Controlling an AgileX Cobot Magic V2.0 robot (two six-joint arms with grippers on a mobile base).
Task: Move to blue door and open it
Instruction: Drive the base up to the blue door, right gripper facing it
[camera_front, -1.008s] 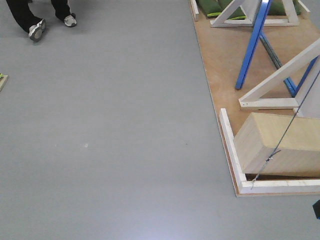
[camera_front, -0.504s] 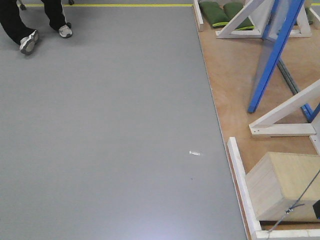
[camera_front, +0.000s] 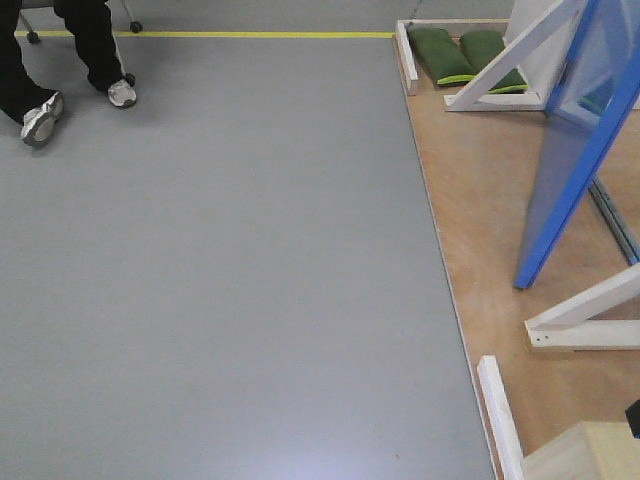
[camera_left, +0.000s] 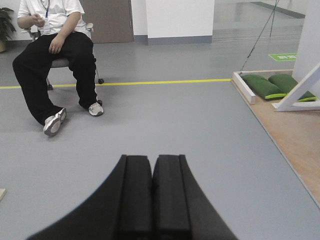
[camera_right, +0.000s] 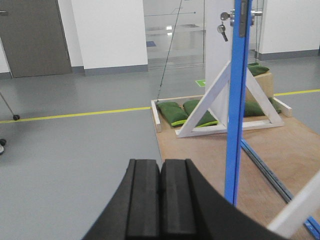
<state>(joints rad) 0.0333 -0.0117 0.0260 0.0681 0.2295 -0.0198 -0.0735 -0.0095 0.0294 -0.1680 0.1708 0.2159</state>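
The base has advanced; the blue door (camera_front: 575, 150) is still in the front view. The left gripper (camera_left: 151, 197) and right gripper (camera_right: 160, 200) are clenched, empty.

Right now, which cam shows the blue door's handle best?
The right wrist view. There the blue door stands edge-on, with its silver handle and a hanging key visible near the top. The front-facing view shows only the door's lower panel, with no handle. The left wrist view shows none of the door.
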